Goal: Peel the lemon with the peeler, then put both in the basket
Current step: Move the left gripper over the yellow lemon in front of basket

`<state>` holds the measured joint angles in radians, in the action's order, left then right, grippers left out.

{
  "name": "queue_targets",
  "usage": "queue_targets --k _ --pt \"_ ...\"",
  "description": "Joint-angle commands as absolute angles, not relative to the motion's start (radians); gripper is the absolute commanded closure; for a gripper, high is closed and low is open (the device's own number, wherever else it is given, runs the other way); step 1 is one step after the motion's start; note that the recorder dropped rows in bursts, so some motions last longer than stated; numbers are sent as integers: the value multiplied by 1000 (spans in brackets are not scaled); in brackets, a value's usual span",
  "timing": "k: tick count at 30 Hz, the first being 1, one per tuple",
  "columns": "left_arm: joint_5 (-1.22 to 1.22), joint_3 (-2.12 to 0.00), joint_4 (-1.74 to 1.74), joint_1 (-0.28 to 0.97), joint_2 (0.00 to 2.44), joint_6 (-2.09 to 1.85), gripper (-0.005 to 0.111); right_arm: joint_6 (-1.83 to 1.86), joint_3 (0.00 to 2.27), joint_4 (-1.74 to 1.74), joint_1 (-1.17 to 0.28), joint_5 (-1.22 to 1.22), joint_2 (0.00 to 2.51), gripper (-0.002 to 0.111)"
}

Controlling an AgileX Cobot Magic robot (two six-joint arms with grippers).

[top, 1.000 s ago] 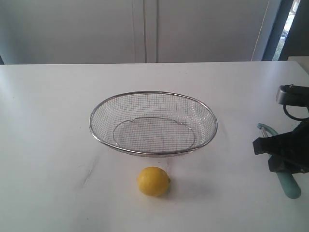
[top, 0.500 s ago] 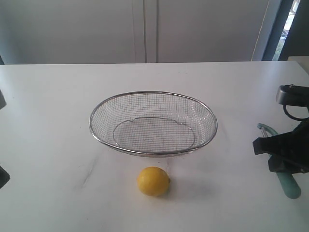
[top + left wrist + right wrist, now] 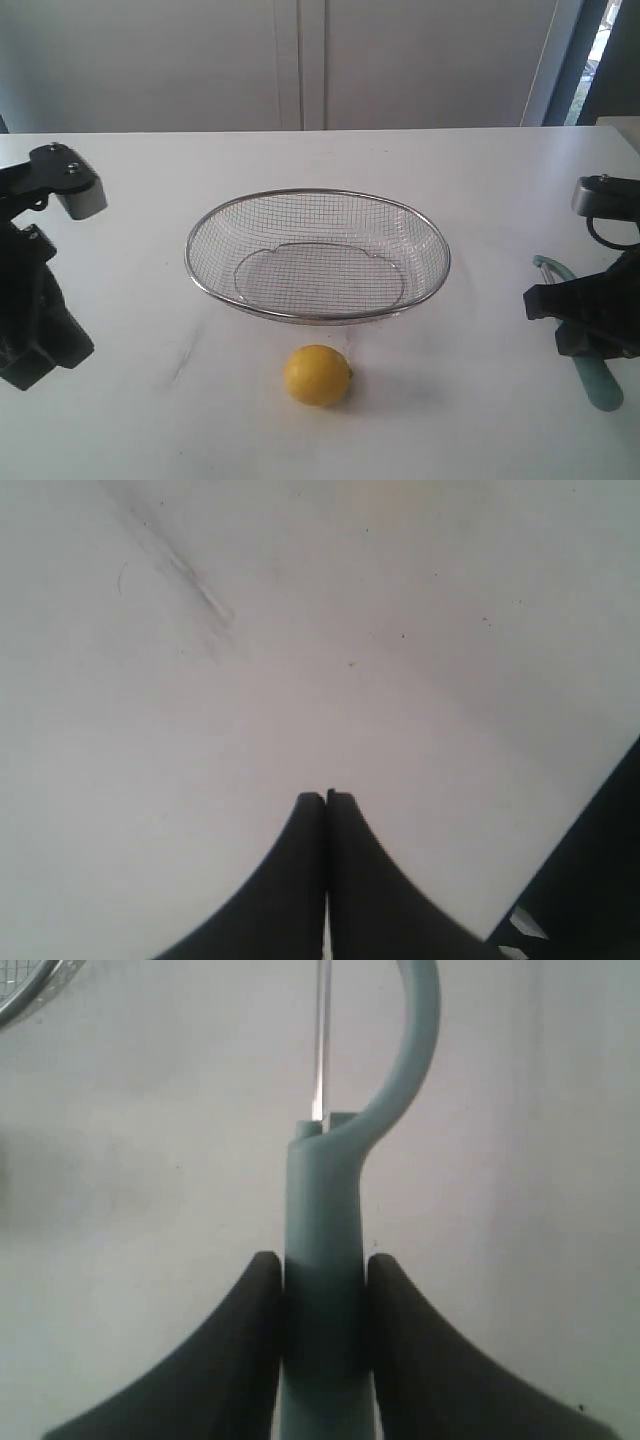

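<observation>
The yellow lemon (image 3: pixel 317 375) lies on the white table in front of the wire mesh basket (image 3: pixel 318 192), which holds nothing. At the right edge, the pale teal peeler (image 3: pixel 600 385) is held above the table in my right gripper (image 3: pixel 585 325). In the right wrist view the right gripper (image 3: pixel 322 1260) is shut on the peeler (image 3: pixel 322 1190) handle, and the looped head points away from the jaws. My left gripper (image 3: pixel 326 797) is shut and holds nothing above bare table. Its arm (image 3: pixel 35 300) stands at the left, well apart from the lemon.
A faint scuff mark (image 3: pixel 200 590) runs across the white table (image 3: pixel 130 420) below the left gripper. The basket's rim (image 3: pixel 25 985) shows in a corner of the right wrist view. A pale wall stands behind the table's far edge.
My left arm has come into the exterior view at the left edge and now stands over the table. The right gripper, peeler, lemon and basket have not moved.
</observation>
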<state>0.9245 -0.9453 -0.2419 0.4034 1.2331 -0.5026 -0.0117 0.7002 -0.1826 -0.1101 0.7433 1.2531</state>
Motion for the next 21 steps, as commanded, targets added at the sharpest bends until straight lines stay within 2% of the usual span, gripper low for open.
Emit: queue_targets --k 1,21 --pt "918 -985 -253 455 1283 -493 107 0 696 -188 -109 738 1246 108" --pt "828 -1161 -204 671 1488 -531 107 0 696 -188 -109 736 1246 108"
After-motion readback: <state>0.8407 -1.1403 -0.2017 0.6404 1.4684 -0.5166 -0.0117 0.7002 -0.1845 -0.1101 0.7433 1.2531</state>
